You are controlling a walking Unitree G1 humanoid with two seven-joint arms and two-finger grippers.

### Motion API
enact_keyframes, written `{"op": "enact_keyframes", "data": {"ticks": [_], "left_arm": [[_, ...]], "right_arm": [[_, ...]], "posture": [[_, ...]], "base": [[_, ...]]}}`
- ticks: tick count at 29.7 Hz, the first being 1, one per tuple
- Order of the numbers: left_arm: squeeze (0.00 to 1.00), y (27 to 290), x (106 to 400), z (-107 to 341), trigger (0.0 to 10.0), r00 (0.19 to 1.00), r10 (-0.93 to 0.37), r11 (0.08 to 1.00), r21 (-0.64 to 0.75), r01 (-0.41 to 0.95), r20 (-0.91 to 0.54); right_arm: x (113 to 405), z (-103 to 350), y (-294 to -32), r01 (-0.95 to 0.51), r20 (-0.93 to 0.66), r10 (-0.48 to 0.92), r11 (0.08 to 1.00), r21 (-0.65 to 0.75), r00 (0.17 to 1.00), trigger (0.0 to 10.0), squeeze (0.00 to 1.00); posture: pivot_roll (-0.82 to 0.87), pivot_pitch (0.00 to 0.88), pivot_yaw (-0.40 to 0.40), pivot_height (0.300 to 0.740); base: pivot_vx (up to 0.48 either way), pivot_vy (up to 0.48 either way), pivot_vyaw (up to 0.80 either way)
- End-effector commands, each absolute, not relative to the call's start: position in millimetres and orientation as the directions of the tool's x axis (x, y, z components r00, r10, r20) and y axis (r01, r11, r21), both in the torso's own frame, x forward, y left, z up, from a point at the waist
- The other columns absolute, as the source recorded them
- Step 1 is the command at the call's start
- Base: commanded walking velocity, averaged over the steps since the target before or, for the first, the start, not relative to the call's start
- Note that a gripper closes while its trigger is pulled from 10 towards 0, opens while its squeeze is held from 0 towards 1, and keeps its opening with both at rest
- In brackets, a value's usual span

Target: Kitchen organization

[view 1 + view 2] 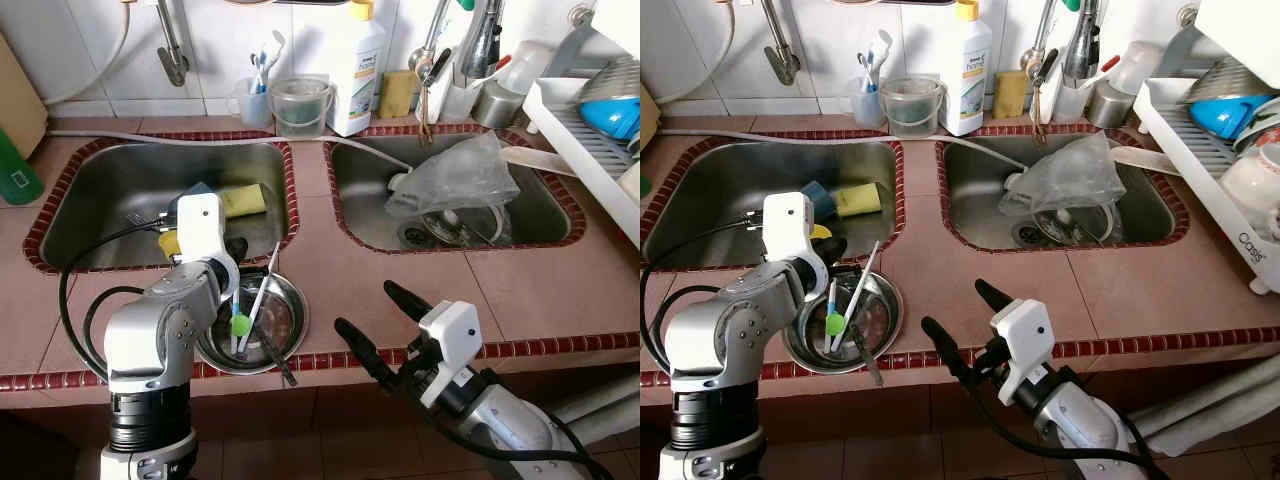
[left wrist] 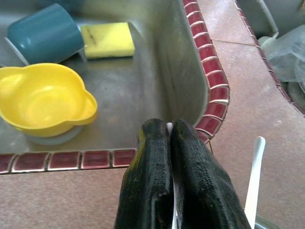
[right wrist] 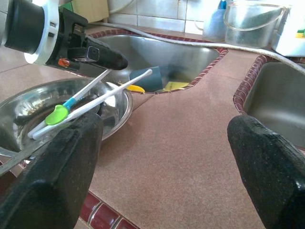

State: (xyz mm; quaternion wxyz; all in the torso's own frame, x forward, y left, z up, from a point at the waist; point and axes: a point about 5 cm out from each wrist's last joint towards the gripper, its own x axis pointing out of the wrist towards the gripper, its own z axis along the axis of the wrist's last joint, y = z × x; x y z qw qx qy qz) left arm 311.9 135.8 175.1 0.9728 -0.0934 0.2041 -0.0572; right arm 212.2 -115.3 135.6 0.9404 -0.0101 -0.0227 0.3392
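The steel bowl (image 1: pixel 290 300) stands on the tiled counter (image 1: pixel 340 260), at its front edge, just in front of the left sink (image 1: pixel 110 200). I take this bowl as the landmark.

Behind the bowl, inside the left sink, lie a yellow bowl (image 2: pixel 45 98), a dark blue cup (image 2: pixel 45 33) on its side and a yellow sponge (image 2: pixel 107 40). The yellow bowl is nearest to the steel bowl, the sponge and cup are further back.

The left gripper (image 1: pixel 236 283) is over the back left rim of the steel bowl. Its two black fingers (image 2: pixel 152 181) are pressed together, and a thin white handle shows between them in the left wrist view. This seems to be the small spoon with a green head (image 1: pixel 240 325), which leans down into the steel bowl. A white utensil (image 1: pixel 262 290) leans beside it, and a dark utensil (image 1: pixel 280 362) sticks out over the front rim.

To the right of the steel bowl, at the counter's front edge, is the right gripper (image 1: pixel 385 325). Its fingers are spread wide and hold nothing.

Behind and right of the steel bowl, the right sink (image 1: pixel 545 215) holds a clear plastic bag (image 1: pixel 455 175). At the far right stands a white dish rack (image 1: pixel 585 130).
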Motion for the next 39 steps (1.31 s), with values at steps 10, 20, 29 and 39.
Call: {"op": "enact_keyframes", "data": {"ticks": [10,20,29,39], "left_arm": [[0.00,130.1,312.1,189.8,0.0,0.924,-0.216,0.958,-0.250,0.139,-0.317],[0.00,124.8,312.5,211.9,3.9,0.936,-0.287,0.944,-0.229,0.239,-0.203],[0.00,136.5,320.1,233.9,10.0,0.960,-0.274,0.948,-0.185,0.260,-0.053],[0.00,141.7,327.3,267.8,10.0,0.944,-0.196,0.951,-0.182,0.249,0.265]], "right_arm": [[215.0,139.8,-115.5,-0.644,0.063,0.646,0.763,-0.057,0.761,10.0,0.00],[218.2,138.3,-109.9,-0.660,0.067,0.664,0.748,-0.065,0.745,10.0,0.00],[232.3,145.3,-102.6,-0.659,0.126,0.659,0.750,-0.045,0.741,10.0,0.00],[265.4,164.7,-100.1,-0.588,0.253,0.566,0.809,0.016,0.785,10.0,0.00]], "posture": [[-0.06,0.101,0.008,0.740],[-0.04,0.090,-0.001,0.740],[-0.03,0.065,-0.011,0.740],[-0.01,0.028,-0.032,0.740]], "base": [[0.000,0.000,0.00],[0.000,0.000,0.00],[0.000,0.000,0.00],[0.000,0.000,0.00]]}}
